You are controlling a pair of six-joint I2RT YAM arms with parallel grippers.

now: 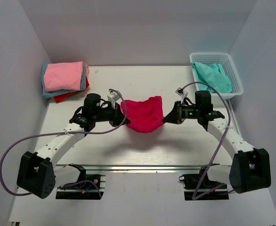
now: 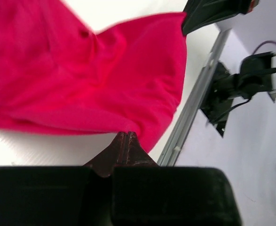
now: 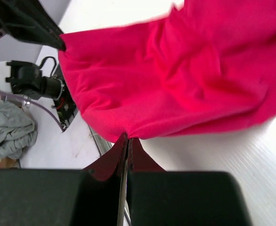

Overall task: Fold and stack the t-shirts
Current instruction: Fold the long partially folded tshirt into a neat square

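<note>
A crimson-magenta t-shirt [image 1: 145,114] hangs bunched above the middle of the table, stretched between both arms. My left gripper [image 1: 121,111] is shut on its left edge; in the left wrist view the jaws [image 2: 127,134] pinch the cloth [image 2: 81,70]. My right gripper [image 1: 167,116] is shut on the right edge, and the right wrist view shows the shirt [image 3: 175,75] nipped at the tips [image 3: 128,137]. Folded t-shirts lie stacked at the back left, a light pink one [image 1: 63,75] on top, grey-blue [image 1: 46,90] and red [image 1: 65,97] below. A teal t-shirt [image 1: 213,76] lies in the basket.
A white mesh basket [image 1: 235,77] stands at the back right corner. White walls close in the table on three sides. A metal rail [image 1: 142,167] runs along the near edge by the arm bases. A grey cloth [image 3: 8,129] lies off the table.
</note>
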